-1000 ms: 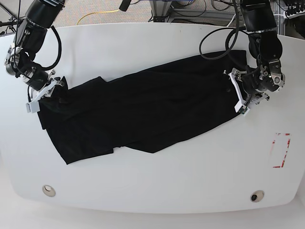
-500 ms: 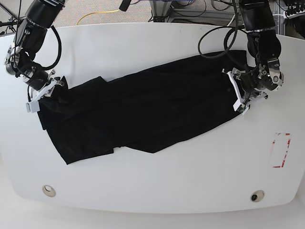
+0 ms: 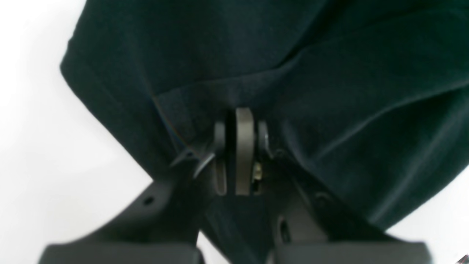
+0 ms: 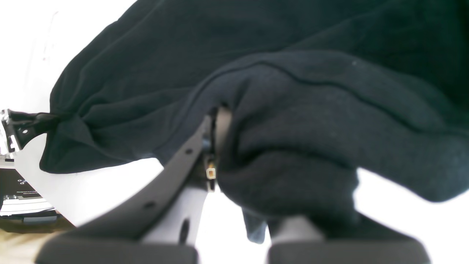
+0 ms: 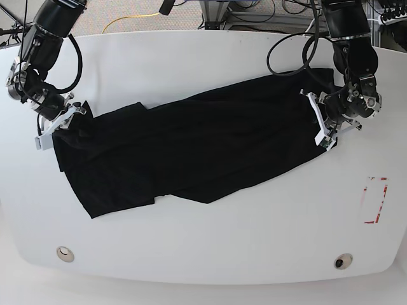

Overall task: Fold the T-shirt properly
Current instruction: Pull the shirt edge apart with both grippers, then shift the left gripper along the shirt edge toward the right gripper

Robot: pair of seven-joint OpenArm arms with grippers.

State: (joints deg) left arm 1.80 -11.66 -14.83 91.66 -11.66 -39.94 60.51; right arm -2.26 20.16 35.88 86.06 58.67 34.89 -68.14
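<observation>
Folding has begun: the black T-shirt (image 5: 191, 149) lies aslant across the white table (image 5: 210, 248), already folded in half lengthwise. At the shirt's left end the right gripper (image 5: 54, 122) is clamped on bunched cloth. At the shirt's right end the left gripper (image 5: 322, 124) has its jaws closed, seemingly pinching the hem. The further folds remain.

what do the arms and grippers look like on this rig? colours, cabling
Both arms are black, jointed segments with loose black cables looping beside them. The left gripper and right gripper carry white finger pieces in the base view; the wrist views show dark grey finger bars with small holes. The left arm's wrist housing is round, with metallic parts.
</observation>
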